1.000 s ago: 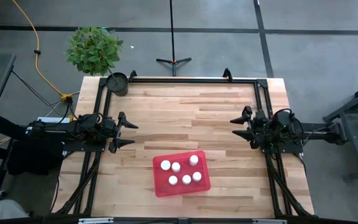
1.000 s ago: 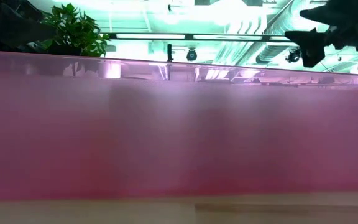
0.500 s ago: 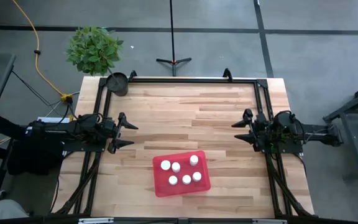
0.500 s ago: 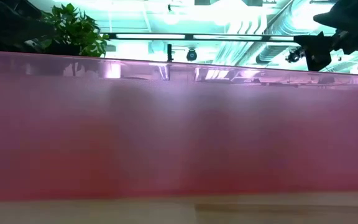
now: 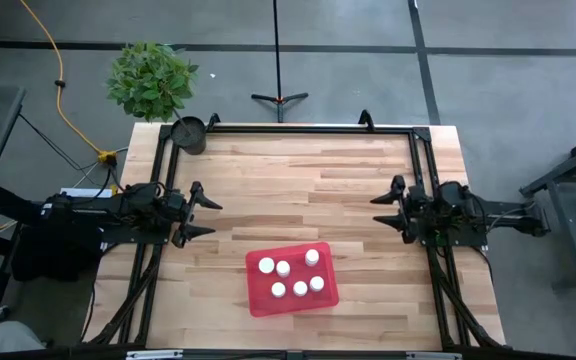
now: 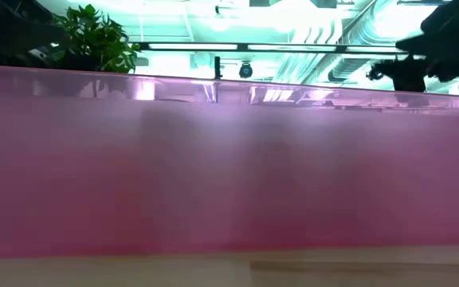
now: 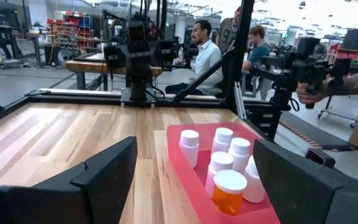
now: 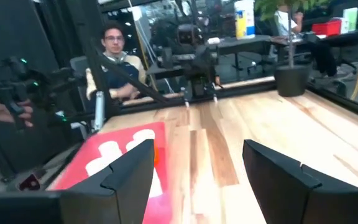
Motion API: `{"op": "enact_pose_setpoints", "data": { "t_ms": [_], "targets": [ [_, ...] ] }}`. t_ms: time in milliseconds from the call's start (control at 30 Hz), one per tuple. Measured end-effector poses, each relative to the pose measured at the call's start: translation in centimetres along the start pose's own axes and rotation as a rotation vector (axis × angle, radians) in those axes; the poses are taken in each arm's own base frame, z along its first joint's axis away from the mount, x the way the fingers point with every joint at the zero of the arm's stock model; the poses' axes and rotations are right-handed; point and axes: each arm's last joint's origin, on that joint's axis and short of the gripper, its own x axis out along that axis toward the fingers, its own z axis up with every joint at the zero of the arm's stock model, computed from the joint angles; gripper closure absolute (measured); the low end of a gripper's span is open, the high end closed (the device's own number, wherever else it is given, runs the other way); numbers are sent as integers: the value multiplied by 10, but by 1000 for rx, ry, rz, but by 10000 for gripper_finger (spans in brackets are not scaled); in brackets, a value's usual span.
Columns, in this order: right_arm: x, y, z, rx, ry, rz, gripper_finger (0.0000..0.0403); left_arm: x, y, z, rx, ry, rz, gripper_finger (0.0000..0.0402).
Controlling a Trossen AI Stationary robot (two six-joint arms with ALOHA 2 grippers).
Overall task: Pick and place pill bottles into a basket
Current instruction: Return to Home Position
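Homing step, I reckon: bottles [image 5: 299,288] all in basket [image 5: 260,304] at 6 o'clock; left claw [image 5: 196,212], right claw [image 5: 386,210] spread, empty. You just park both.

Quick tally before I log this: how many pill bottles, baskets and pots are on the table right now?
pill bottles: 6, all inside the basket
basket: 1
dark pot: 1, at a table corner
Total: 8
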Motion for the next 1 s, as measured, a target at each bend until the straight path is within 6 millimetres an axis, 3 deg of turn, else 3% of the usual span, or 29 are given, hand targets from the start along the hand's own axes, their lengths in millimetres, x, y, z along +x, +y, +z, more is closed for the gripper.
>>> {"op": "enact_pose_setpoints", "data": {
  "t_ms": [267,567,1000],
  "targets": [
    [4,-3,-10,-33,-35,4,167,0,0,3,6,-33,-3,48],
    [4,-6,-11,-80,-35,-100,167,0,1,1,6,-17,29,48],
    [4,-6,-12,-73,-34,-107,167,0,1,1,5,-12,31,48]
  ]
}}
